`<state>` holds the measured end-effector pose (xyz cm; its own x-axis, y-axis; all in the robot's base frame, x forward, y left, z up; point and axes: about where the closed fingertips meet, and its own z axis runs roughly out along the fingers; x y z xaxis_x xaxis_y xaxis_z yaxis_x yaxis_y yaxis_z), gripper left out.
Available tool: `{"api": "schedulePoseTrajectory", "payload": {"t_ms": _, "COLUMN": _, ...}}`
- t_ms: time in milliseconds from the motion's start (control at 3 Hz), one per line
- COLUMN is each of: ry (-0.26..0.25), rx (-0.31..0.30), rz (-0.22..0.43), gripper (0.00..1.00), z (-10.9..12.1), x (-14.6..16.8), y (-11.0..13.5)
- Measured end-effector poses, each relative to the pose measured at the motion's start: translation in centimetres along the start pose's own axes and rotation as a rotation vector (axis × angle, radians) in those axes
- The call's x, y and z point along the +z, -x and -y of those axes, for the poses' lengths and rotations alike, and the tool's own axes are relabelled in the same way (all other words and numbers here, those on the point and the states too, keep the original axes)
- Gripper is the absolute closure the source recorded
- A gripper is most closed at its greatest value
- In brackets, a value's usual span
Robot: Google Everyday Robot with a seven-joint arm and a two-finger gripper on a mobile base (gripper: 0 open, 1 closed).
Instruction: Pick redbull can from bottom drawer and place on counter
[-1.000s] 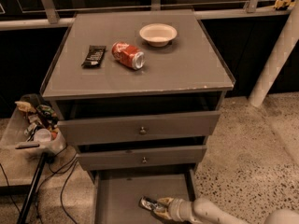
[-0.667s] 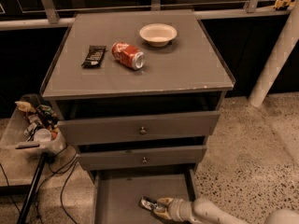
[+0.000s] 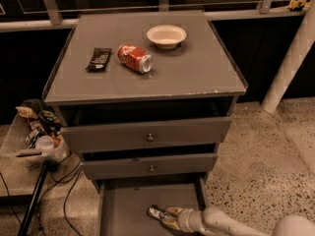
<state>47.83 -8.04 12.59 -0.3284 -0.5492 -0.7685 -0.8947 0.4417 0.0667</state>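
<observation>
The redbull can [image 3: 155, 213] lies on its side on the floor of the open bottom drawer [image 3: 123, 210], near its right half. My gripper [image 3: 167, 217] reaches in from the lower right on a white arm and sits right at the can, its fingers around the can's right end. The counter [image 3: 197, 73] is the grey top of the cabinet above, well up from the gripper.
On the counter lie a red soda can [image 3: 134, 58] on its side, a dark snack packet [image 3: 99, 59] and a white bowl [image 3: 166, 36]. Two knobbed drawers [image 3: 147, 137] sit slightly open above the bottom one. A bin of clutter [image 3: 38, 132] and cables stand at the left.
</observation>
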Motion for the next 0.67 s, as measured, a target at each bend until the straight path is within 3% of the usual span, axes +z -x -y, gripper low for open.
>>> {"api": "schedulePoseTrajectory", "payload": {"t_ms": 333, "ry": -0.029, "rx": 0.013, "rz": -0.023, "gripper": 1.0, "z": 0.7, "x": -1.7, "y": 0.0}}
{"api": "schedulePoseTrajectory", "payload": {"t_ms": 667, "ry": -0.076, "rx": -0.011, "rz": -0.021, "gripper": 1.0, "z": 1.1, "x": -4.9, "y": 1.5}}
